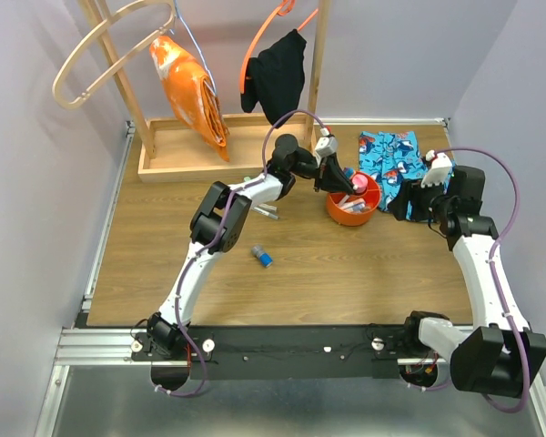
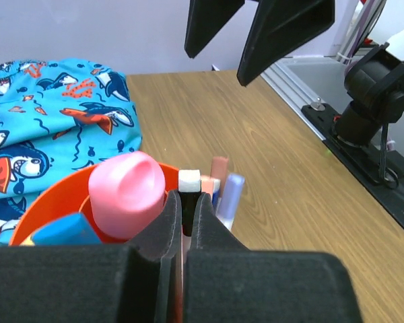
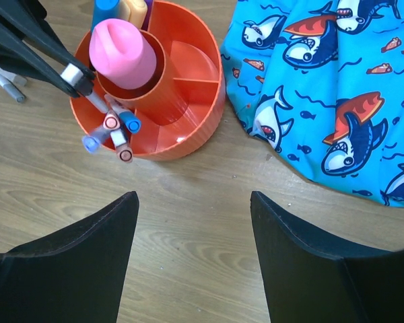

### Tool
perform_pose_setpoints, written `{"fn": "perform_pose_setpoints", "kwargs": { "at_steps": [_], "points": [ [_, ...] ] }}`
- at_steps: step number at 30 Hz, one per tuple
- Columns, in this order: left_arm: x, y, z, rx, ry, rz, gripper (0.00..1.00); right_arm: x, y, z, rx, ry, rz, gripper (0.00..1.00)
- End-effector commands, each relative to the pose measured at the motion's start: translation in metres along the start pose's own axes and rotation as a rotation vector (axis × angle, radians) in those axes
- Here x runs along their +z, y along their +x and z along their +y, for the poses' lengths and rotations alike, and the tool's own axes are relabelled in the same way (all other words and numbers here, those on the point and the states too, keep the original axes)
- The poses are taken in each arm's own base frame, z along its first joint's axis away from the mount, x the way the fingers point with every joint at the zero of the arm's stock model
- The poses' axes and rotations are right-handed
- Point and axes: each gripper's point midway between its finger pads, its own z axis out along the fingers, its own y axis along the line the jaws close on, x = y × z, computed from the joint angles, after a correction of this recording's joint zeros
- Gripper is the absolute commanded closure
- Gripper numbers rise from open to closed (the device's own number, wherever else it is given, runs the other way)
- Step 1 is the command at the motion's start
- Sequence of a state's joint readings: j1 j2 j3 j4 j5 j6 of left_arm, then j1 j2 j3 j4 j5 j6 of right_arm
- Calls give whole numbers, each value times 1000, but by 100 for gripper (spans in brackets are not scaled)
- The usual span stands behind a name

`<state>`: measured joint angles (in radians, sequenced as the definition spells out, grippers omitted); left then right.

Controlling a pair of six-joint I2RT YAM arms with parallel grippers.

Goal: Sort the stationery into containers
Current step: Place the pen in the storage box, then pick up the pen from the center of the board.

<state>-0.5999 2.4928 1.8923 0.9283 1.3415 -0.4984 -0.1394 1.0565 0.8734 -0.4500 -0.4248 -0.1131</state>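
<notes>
Plainly, the left fingers (image 2: 186, 205) are shut on nothing; a white-capped marker (image 2: 189, 180) stands in the tub beyond the tips in the left wrist view. They hang over the orange tub (image 3: 188, 114). The compartment that matters lies straight beneath them: an outer pocket where several other markers (image 3: 128, 124) already stand, leaning outward. The white-capped marker's long axis runs steeply down into that pocket, tilted rather than plumb. Whether its lower end already rests on the pocket floor I cannot tell. Just beside the fingers, toward the tub's middle, the pink tube (image 3: 118, 54) stands in the centre cup, close enough to be brushed by a sideways move.

The right fingers (image 3: 192, 198) are spread wide and carry nothing. They hover over bare bench (image 3: 202, 168) with the tub ahead of them and a shark-print cloth (image 3: 323, 87) off to one side.

In my judgement the next move is to open the left fingers. Behind the left fingers, back toward the arm bases, a blue marker (image 1: 262, 257) and a couple of pens (image 1: 267, 212) lie flat on the bench, well apart from the tub. The left arm is the nearer one to both.
</notes>
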Motion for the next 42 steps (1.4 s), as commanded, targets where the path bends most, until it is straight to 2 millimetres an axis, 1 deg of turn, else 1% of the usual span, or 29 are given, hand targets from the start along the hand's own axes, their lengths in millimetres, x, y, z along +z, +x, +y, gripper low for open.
{"fn": "perform_pose_setpoints", "kwargs": {
  "at_steps": [1,3,4,5,8,9,10,11,12,14,15,17,18,19,20,21,22,23,24,25,26,27,28,29,30,32,34,36,42],
  "points": [
    [1,-6,-7,83,41,4,82,-1,-13,-5,-22,17,-20,25],
    [-2,-8,-7,88,39,6,72,0,-14,-5,-21,14,-23,25],
    [-4,-8,-7,85,35,7,63,1,-15,-5,-21,11,-23,25],
    [-5,-9,-7,86,35,8,61,1,-16,-5,-20,12,-26,25],
    [-8,-22,-11,112,37,9,54,0,-20,-4,-22,8,-38,25],
    [-10,-32,-13,117,33,10,52,0,-22,-4,-27,8,-45,25],
    [-11,-37,-14,132,31,10,48,-1,-24,-3,-27,5,-52,25],
    [-12,-40,-15,133,31,12,46,-2,-25,-3,-29,4,-56,25],
    [-13,-50,-19,139,29,12,45,-2,-26,-2,-30,2,-64,25],
    [-16,-58,-22,157,20,14,43,-5,-30,0,-35,-1,-82,25],
    [-17,-74,-29,172,15,11,43,-7,-33,1,-39,-2,-96,25],
    [-24,-80,-36,164,-3,13,42,-11,-33,3,-46,-1,-111,25],
    [-28,-98,-47,178,-10,11,42,-13,-33,4,-48,-2,-116,25],
    [-35,-91,-52,142,-25,19,42,-14,-30,5,-51,-8,-113,25],
    [-46,-93,-53,154,-49,23,42,-17,-30,8,-59,-11,-123,25],
    [-53,-102,-65,134,-67,33,42,-19,-28,10,-62,-17,-123,25],
    [-63,-87,-67,85,-104,49,41,-20,-27,11,-65,-21,-126,25],
    [-77,-83,-65,68,-156,70,40,-19,-20,12,-62,-25,-117,25],
    [-88,-54,-77,95,-182,178,39,-23,-20,14,-67,-25,-132,25],
    [-103,-40,-69,143,-278,316,38,-22,-18,15,-56,-27,-132,25],
    [-113,-17,-77,192,-265,452,38,-22,-14,16,-50,-30,-128,25],
    [-120,20,-105,92,-217,608,38,-24,-16,17,-50,-32,-140,25],
    [-131,33,-107,124,-209,697,39,-25,-16,18,-41,-32,-144,25],
    [-150,49,-105,93,-256,803,40,-26,-16,18,-37,-29,-148,25],
    [-164,61,-107,42,-275,850,40,-26,-16,19,-38,-32,-151,25],
    [-190,76,-108,22,-295,950,42,-27,-17,18,-38,-27,-157,25],
    [-206,85,-107,-4,-304,1009,44,-28,-15,19,-33,-26,-157,25],
    [-217,95,-107,-16,-292,1073,45,-27,-11,20,-26,-30,-151,25],
    [-221,103,-98,31,-283,1097,45,-29,-5,21,-10,-26,-150,25]
  ]
}}
